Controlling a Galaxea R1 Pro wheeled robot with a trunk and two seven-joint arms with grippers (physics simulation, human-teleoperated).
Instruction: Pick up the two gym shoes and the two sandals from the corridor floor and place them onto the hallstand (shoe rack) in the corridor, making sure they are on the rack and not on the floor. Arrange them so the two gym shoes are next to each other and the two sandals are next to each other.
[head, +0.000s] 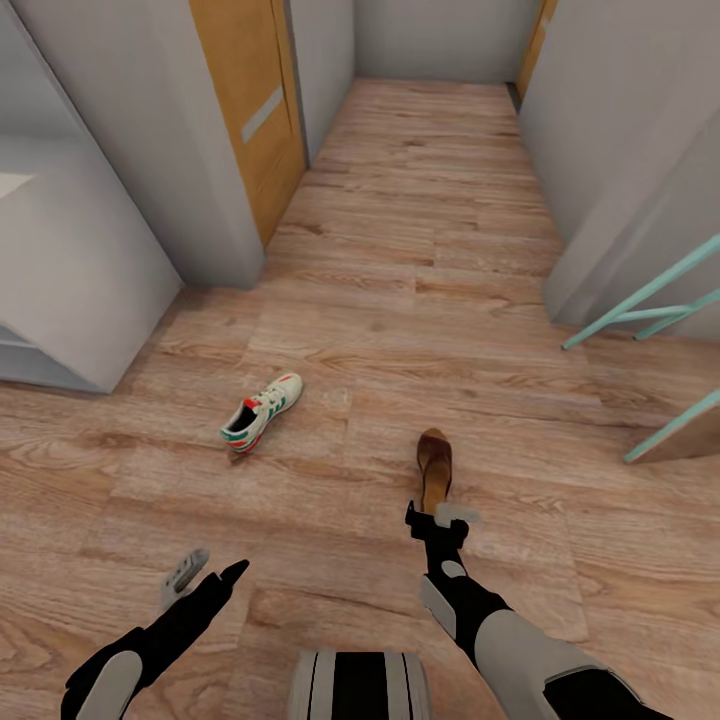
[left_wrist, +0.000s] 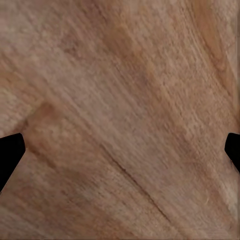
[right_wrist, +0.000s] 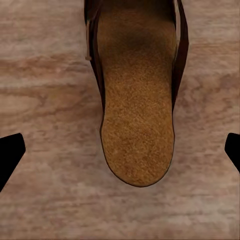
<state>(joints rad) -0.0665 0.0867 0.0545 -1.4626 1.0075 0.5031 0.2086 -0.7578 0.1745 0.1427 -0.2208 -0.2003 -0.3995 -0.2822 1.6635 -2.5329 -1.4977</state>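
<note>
Right wrist view looks straight down on the sandal (right_wrist: 137, 110): the right pincer (right_wrist: 120, 150) is spread wide, its two dark fingertips (right_wrist: 10, 150) at opposite edges of the frame, with the sandal's rounded heel end lying between them and neither tip touching it. Tan footbed faces up, dark brown straps at the far end.

From the head camera, the right pincer (head: 437, 520) hangs just over the near end of that sandal (head: 434, 462), slightly right of centre in the lower half of the frame. The left pincer (head: 205, 578), lower left, is also spread, over bare corridor floor (head: 400, 250); its wrist camera shows wood planks between the fingertips (left_wrist: 10, 152).

One gym shoe (head: 262, 411) lies on the floor left of centre, well apart from both pincers, on its own with open floor around it. Further out, a white unit (head: 60, 280) stands at the left edge, an orange-brown door (head: 255, 110) at upper left, and teal bars (head: 650, 300) at the right edge.
</note>
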